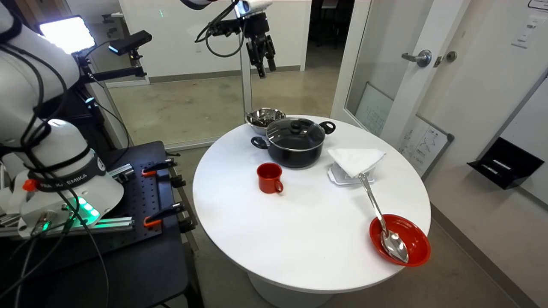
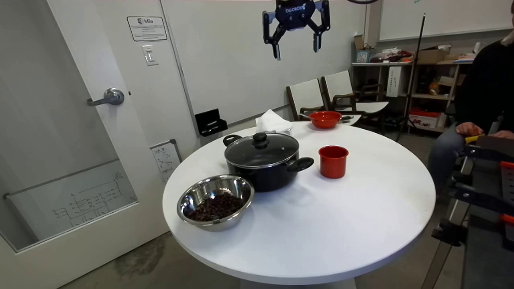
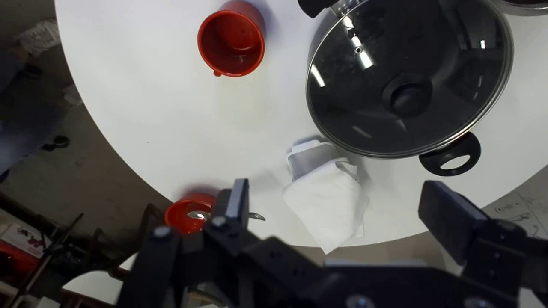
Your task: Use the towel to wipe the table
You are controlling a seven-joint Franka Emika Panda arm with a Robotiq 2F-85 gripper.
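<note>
The white towel (image 1: 357, 160) lies draped over a small whitish plastic container (image 1: 341, 175) on the round white table (image 1: 257, 231). In the wrist view one corner of the towel (image 3: 327, 201) points past the table's rim. My gripper (image 2: 297, 55) hangs high above the tabletop, jaws wide apart with nothing between them, as both exterior views show. From the wrist camera, the towel appears in the gap between the two fingers, well below them. A faint yellowish patch (image 3: 242, 102) shows on the table beside the red mug.
A black lidded pot (image 1: 295, 143) stands close to the towel, with a steel bowl (image 2: 217, 202) of dark pieces beside it. The red mug (image 1: 269, 177) sits nearer the arm's base. A red bowl (image 1: 417, 244) holding a spoon is at the rim. Someone sits beyond the table (image 2: 474, 100).
</note>
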